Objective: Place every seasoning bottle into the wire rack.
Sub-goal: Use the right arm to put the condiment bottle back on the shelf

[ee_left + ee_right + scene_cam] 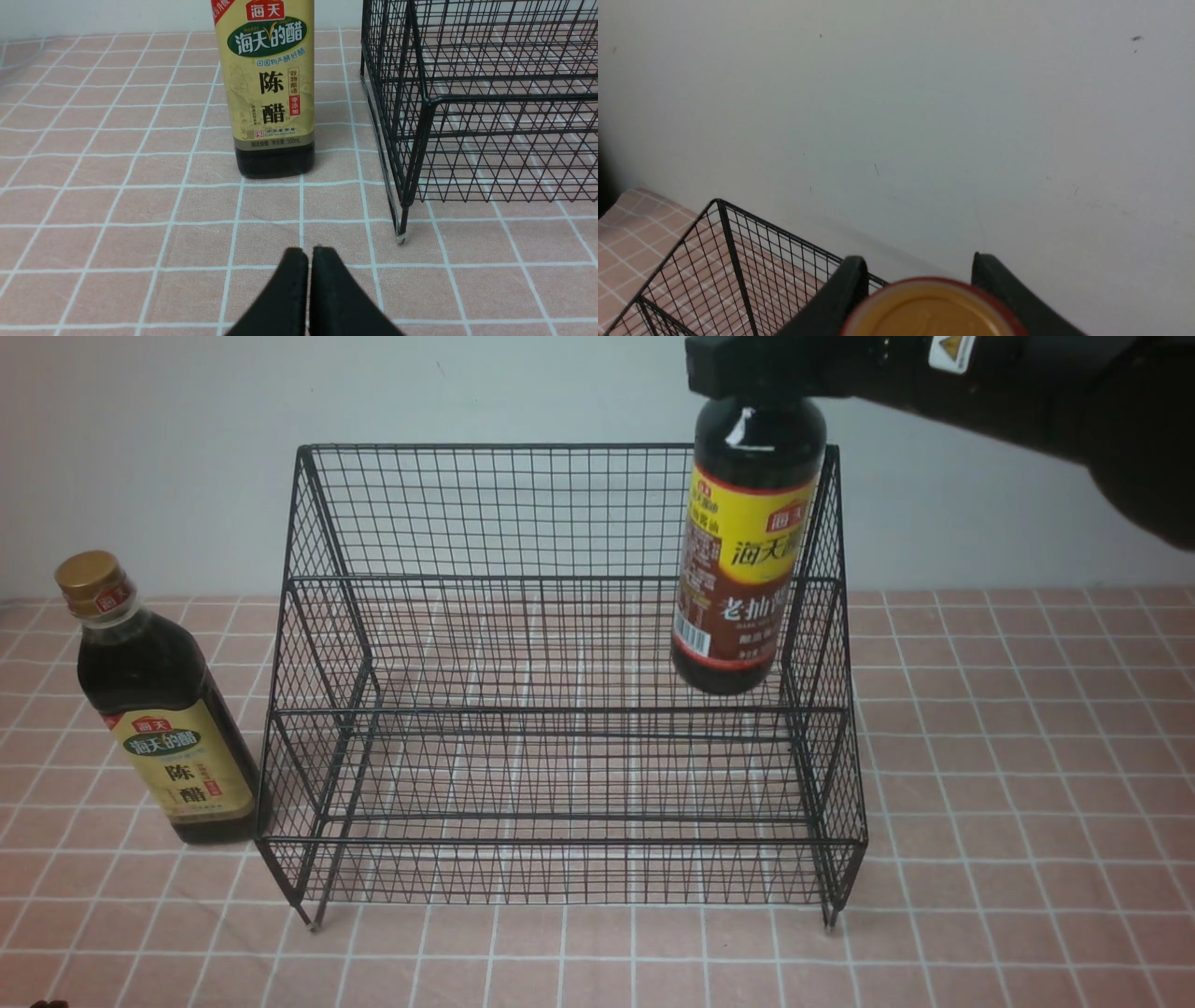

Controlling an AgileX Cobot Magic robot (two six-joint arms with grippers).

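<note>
Seasoning bottles, one up and one to go. The bottle with the yellow-and-red label (747, 551) hangs upright in the air at the right end of the wire rack (523, 513), its base above the shelves and not touching any wire that I can see. The right gripper (916, 270) is clamped on its top, one finger on either side of the cap (931, 308).

The gold-capped bottle (163, 728) stands on the checked tablecloth (1027, 803), just beside the rack's left side. The left gripper (308, 261) sits low on the near side of it with its fingers pressed together and nothing between them.

Handling-wise, my guess is both are fairly heavy, since the dark liquid goes nearly to the shoulder. They look rigid and smooth, so probably slippery, and I can't tell glass from plastic. Held by the top like that, the body can swing, so I'd lower it slowly and keep it clear of the rack's right side, which looks close. The base could wobble on open wire, so let it settle before letting go.

For the gold-capped one I'd grab the neck just under the cap. The body looks too wide and slick for a good pinch, and the gripper would have to open first.
</note>
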